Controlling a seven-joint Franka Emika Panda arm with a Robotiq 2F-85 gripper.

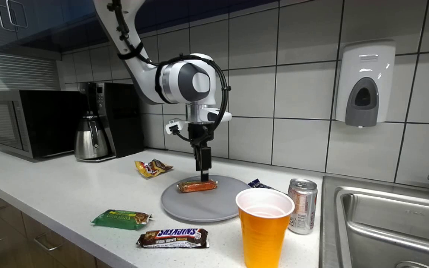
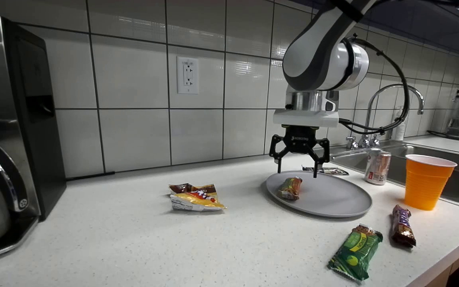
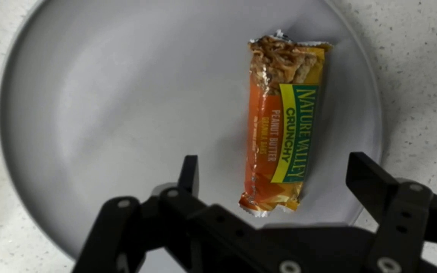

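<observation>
The orange bar (image 3: 279,125) is being supported flat by the plate (image 3: 127,113), directly below the gripper (image 2: 297,174) — unheld, since the fingers (image 3: 190,176) are being held wide apart, one to each side of its end. Its narrow width is being straddled rather than its length, presumably because the span is being better matched that way. On the sink (image 1: 330,216) side of the gripper, the cup (image 1: 264,238) and the can (image 1: 304,208) are being held upright, presumably by flat bases. On the opposite side, the packet (image 2: 195,199) is seemingly being propped by its own folds — and, out from the gripper toward the edge of the counter (image 1: 69,186), the green bar (image 1: 121,219) and the Snickers (image 1: 173,238) are being borne flat.
</observation>
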